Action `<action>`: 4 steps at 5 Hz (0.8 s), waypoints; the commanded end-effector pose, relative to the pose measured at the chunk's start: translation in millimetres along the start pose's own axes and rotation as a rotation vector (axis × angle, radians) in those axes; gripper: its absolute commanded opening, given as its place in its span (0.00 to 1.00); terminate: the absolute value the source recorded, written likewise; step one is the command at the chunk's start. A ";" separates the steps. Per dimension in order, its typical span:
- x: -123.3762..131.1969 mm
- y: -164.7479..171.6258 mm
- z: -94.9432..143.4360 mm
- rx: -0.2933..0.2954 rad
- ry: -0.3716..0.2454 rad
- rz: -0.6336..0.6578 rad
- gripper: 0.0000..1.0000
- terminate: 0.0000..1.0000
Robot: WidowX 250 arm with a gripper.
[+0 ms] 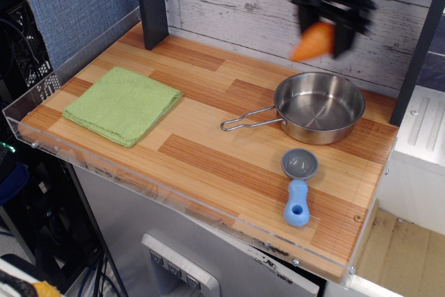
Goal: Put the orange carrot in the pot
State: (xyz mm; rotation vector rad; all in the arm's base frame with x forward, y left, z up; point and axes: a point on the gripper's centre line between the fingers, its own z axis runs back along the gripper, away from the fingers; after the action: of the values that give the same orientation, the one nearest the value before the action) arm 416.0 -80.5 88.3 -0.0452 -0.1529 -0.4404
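Note:
My gripper (324, 33) hangs in the air at the back right, shut on the orange carrot (312, 42), which tilts down to the left between the black fingers. It is motion-blurred. The pot (319, 106), a shallow shiny steel pan with a thin wire loop handle (247, 121) pointing left, sits on the wooden table below the gripper. The carrot is above the pot's far rim and well clear of it. The pot holds nothing.
A folded green cloth (123, 103) lies at the left of the table. A small grey scoop with a blue handle (298, 183) lies in front of the pot. A black post (151, 5) stands at the back left; a plank wall runs behind.

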 end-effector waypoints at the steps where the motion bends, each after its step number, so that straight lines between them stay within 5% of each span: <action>1: -6.9 -46.6 8.3 0.032 -0.017 -0.005 0.00 0.00; 4: -32.2 2.8 -1.0 0.054 0.023 0.143 0.00 0.00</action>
State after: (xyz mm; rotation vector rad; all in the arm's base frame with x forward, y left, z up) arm 400.1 -68.2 61.0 -0.0017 -0.0862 -0.2974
